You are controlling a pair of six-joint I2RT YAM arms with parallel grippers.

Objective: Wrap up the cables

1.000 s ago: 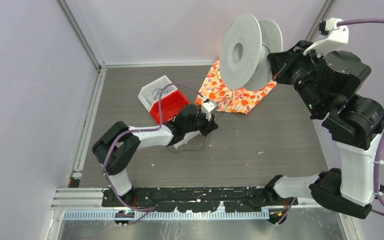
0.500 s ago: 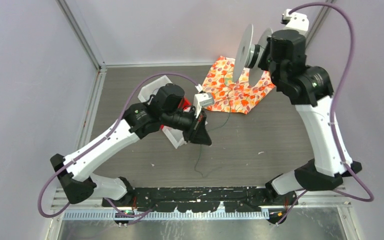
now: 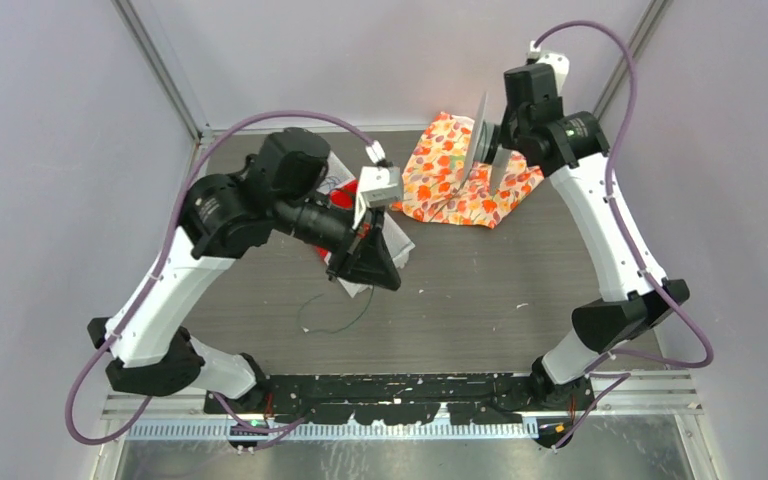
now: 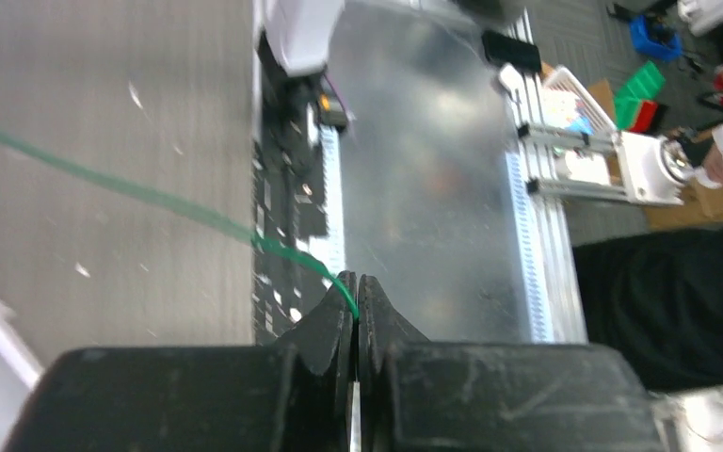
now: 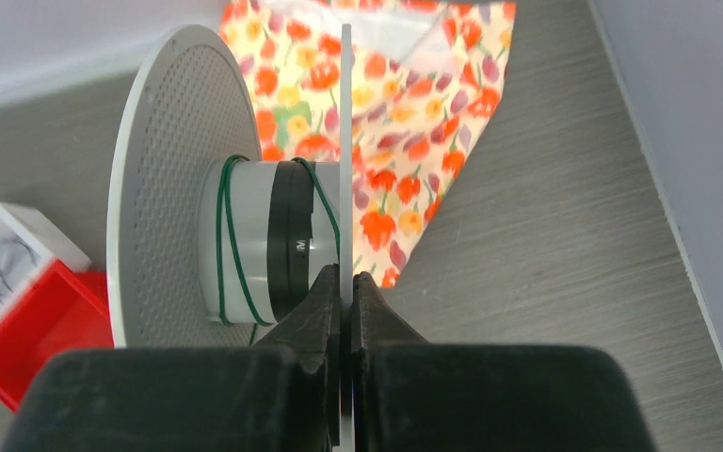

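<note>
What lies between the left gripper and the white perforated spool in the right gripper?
In the top view, a bare strip of grey table, then the orange floral cloth below the spool.

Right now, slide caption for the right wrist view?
Right gripper clamps a white spool by its flange; green cable wound on hub, floral cloth behind.

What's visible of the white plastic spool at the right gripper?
White plastic spool: two round flanges, the far one dimpled, joined by a white hub with a black band. A few turns of thin green cable circle the hub. Flanges upright, axle level; the near flange's rim is pinched in the shut right gripper, orange floral cloth behind.
</note>
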